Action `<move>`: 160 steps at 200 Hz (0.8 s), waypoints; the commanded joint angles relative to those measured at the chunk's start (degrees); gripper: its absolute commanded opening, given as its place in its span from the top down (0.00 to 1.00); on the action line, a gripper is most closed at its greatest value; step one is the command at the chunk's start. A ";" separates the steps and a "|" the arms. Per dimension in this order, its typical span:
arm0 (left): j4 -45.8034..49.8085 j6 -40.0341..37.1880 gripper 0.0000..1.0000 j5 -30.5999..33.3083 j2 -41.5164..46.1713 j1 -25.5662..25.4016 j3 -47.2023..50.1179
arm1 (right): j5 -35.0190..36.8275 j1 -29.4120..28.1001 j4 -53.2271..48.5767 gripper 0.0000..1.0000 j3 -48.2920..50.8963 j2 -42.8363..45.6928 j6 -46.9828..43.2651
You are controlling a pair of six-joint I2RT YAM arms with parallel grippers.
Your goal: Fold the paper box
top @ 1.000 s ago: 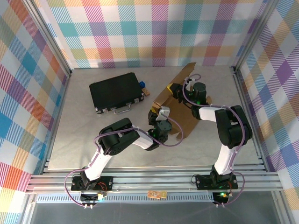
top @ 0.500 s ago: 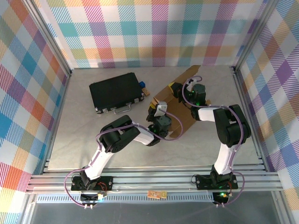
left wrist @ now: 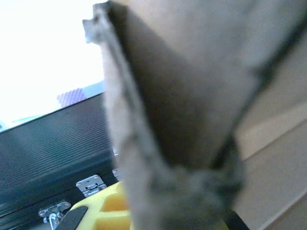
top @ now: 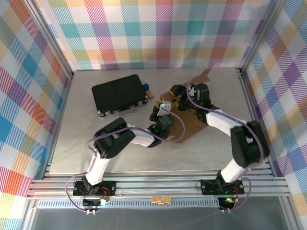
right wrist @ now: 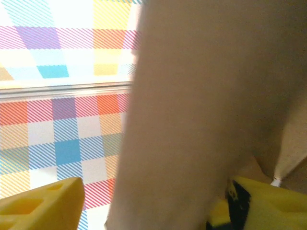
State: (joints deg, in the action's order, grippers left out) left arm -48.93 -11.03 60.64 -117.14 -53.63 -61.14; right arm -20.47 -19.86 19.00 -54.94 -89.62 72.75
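The paper box (top: 194,122) is a plain brown cardboard sheet lying partly flat at the table's middle right, with one flap (top: 206,74) reaching toward the back wall. My left gripper (top: 162,109) is at its left edge. In the left wrist view a thick folded cardboard edge (left wrist: 158,120) fills the gap between the fingers of the left gripper (left wrist: 177,211), which is shut on it. My right gripper (top: 178,92) is at the box's back-left corner. Seen from the right wrist, cardboard (right wrist: 201,110) passes between the spread yellow fingers (right wrist: 38,201) of the right gripper (right wrist: 153,206), with a gap on the left side.
A black case with a metal handle (top: 119,94) lies at the back left, close to the box's left edge, and it also appears behind the cardboard as the black case (left wrist: 48,139). Small blue and orange blocks (top: 147,89) sit by its right end. Plaid walls enclose the table.
The raised cardboard has dropped lower and flatter, its upper flap swinging back and right. The right gripper moved slightly toward the front; the left gripper shifted slightly back.
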 commanded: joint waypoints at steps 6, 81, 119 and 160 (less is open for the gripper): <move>17.64 12.74 1.00 -13.23 13.28 3.20 2.83 | 7.38 2.07 -23.42 0.17 -7.16 9.85 -8.86; 49.13 21.53 1.00 -33.70 23.98 12.11 -2.66 | 14.84 3.79 -44.14 0.13 -21.14 15.88 -21.02; 50.21 21.05 1.00 -32.76 25.20 13.67 -2.75 | 13.38 4.77 -44.47 0.17 -21.58 15.87 -22.78; 52.80 20.87 1.00 -37.07 26.17 16.62 -4.77 | 14.55 5.71 -50.07 0.22 -23.27 15.81 -21.79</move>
State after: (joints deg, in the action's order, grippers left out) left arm 1.19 8.99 26.81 -93.97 -39.38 -62.22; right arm -7.07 -14.76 -25.74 -75.16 -73.49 51.77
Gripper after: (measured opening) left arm 0.071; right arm 0.787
